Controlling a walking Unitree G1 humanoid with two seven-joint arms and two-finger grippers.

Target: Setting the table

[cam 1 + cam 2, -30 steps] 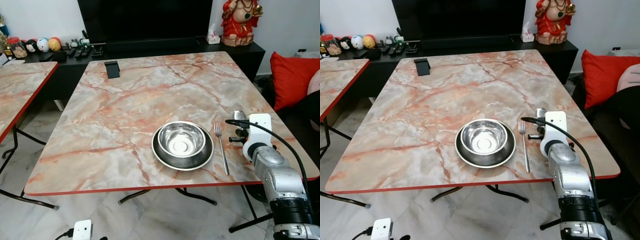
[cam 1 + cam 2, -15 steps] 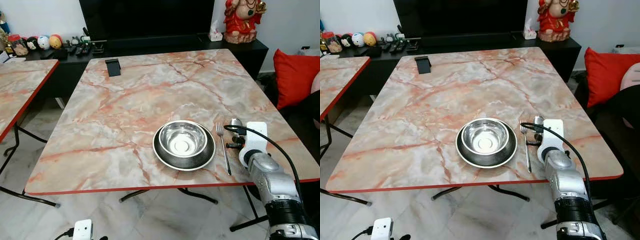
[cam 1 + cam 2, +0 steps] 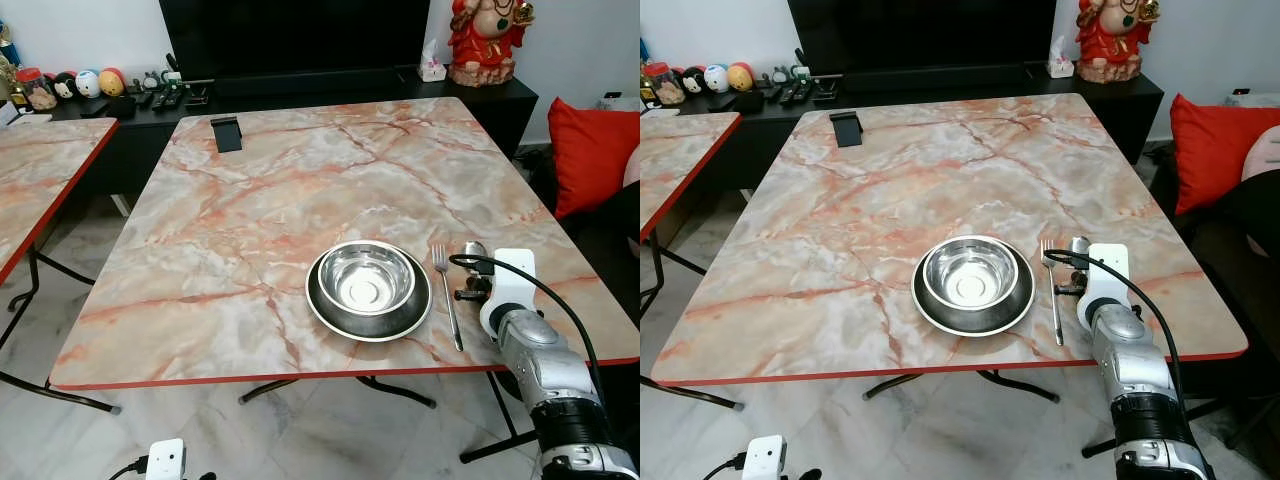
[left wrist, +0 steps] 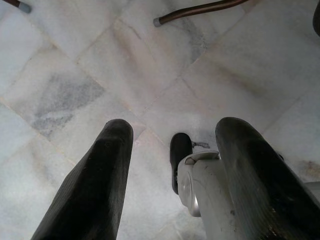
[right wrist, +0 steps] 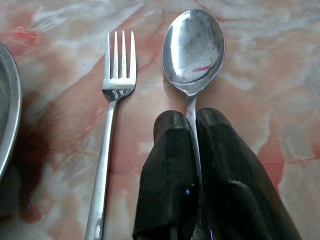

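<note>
At the table's near right edge, right gripper [image 5: 192, 145] has jaws clamped on the spoon [image 5: 193, 47] handle, spoon low over the marble just beside the fork [image 5: 112, 125]. Step: laying spoon w/ the setting; next calls for jaws to part & arm to lift clear. Left gripper [image 4: 170, 165] hangs idle, jaws apart. Count: 1 spoon, 1 fork, 1 bowl [image 3: 364, 277] on 1 plate [image 3: 368, 320]; farther back, 1 black stand [image 3: 226, 134].

My right gripper [image 5: 192, 125] hides most of the spoon [image 5: 194, 50] handle between its fingers, and from the head view my wrist covers all but the spoon's bowl. The fork [image 5: 111, 125] handle runs off the wrist picture's edge, as does the plate [image 5: 7, 110], of which I see just a rim. The small things on the far shelf [image 3: 60, 90] are too small to tell.
</note>
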